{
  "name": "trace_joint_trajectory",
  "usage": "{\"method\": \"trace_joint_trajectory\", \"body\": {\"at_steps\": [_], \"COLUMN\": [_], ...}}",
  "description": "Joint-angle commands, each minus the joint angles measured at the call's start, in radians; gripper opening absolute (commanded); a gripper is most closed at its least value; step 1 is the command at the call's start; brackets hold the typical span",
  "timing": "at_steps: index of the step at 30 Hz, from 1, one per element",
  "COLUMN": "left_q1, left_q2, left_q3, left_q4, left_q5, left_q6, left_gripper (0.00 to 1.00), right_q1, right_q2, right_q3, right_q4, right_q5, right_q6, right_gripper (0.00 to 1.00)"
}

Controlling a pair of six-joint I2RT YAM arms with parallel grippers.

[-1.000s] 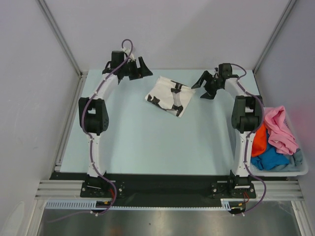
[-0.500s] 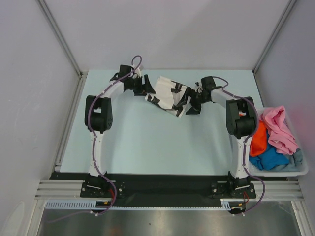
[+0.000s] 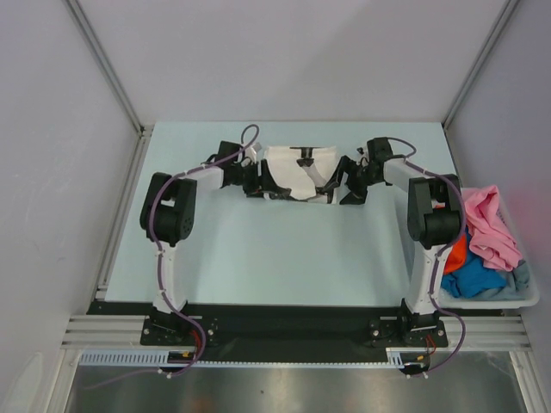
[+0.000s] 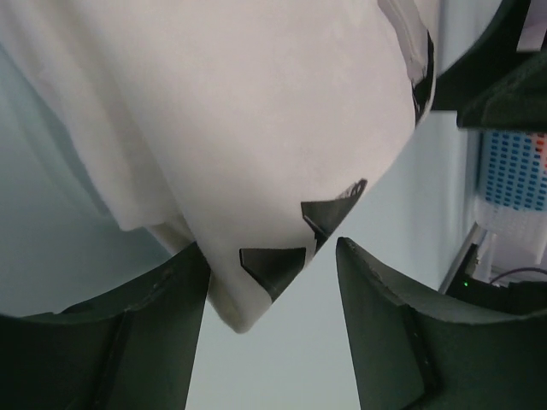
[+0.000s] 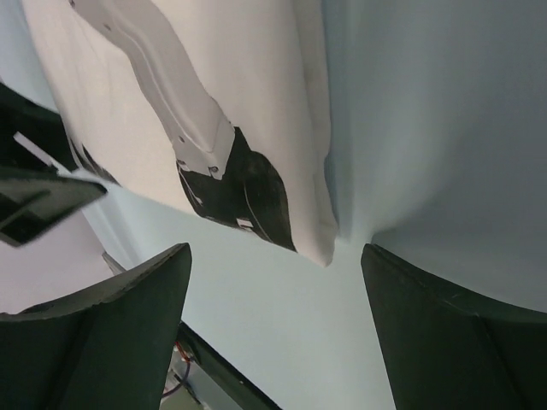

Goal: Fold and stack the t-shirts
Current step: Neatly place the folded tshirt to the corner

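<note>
White t-shirt (image 3: 297,163), left pincer (image 4: 272,256) spread around its corner, perhaps touching, right pincer (image 5: 275,252) spread

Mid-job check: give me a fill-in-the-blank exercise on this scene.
1. The t-shirt between the left hand and the right hand is ____ with black marks.
2. The bin stands at the ____ side of the table.
3. The topmost shirt in the bin is ____.
4. The right hand is ____, not shut.
Missing words: white; right; pink; open.

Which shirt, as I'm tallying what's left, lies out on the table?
The white t-shirt with black markings; the pink shirt, orange shirt and blue shirt are heaped in the bin.
</note>
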Motion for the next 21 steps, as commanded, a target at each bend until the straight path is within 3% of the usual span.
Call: {"method": "trace_joint_trajectory", "body": {"at_steps": [1, 5, 7, 10, 14, 16, 18, 20, 21], "left_q1": [-0.050, -0.041, -0.023, 0.002, 0.014, 0.016, 0.013, 0.007, 0.003], "left_q2": [-0.128, -0.220, -0.269, -0.306, -0.291, -0.228, -0.185, -0.127, -0.107], "left_q3": [-0.115, -0.179, -0.166, -0.103, -0.046, 0.000, 0.018, 0.029, 0.037], "left_q4": [0.105, 0.040, -0.006, -0.053, 0.010, 0.085, 0.156, 0.288, 0.324], "left_q5": [0.064, -0.048, -0.132, -0.165, -0.142, -0.064, -0.012, 0.004, 0.019], "left_q6": [-0.100, -0.109, -0.088, -0.049, -0.083, -0.139, -0.195, -0.282, -0.307], "left_gripper": [0.65, 0.69, 0.76, 0.77, 0.73, 0.61, 0.49, 0.43, 0.38], "right_q1": [-0.031, -0.032, -0.026, -0.022, -0.016, -0.005, 0.010, 0.036, 0.044], "right_q2": [-0.077, -0.063, -0.054, -0.045, -0.026, 0.012, 0.047, 0.116, 0.142], "right_q3": [0.023, 0.101, 0.141, 0.160, 0.155, 0.167, 0.208, 0.248, 0.288], "right_q4": [-0.045, -0.098, -0.096, -0.038, 0.162, 0.276, 0.342, 0.413, 0.427], "right_q5": [0.049, 0.040, 0.033, 0.011, 0.000, -0.033, -0.058, -0.081, -0.082], "right_q6": [-0.073, -0.103, -0.095, -0.034, 0.110, 0.205, 0.261, 0.318, 0.328], "right_gripper": [0.87, 0.86, 0.84, 0.77, 0.68, 0.60, 0.39, 0.31, 0.22]}}
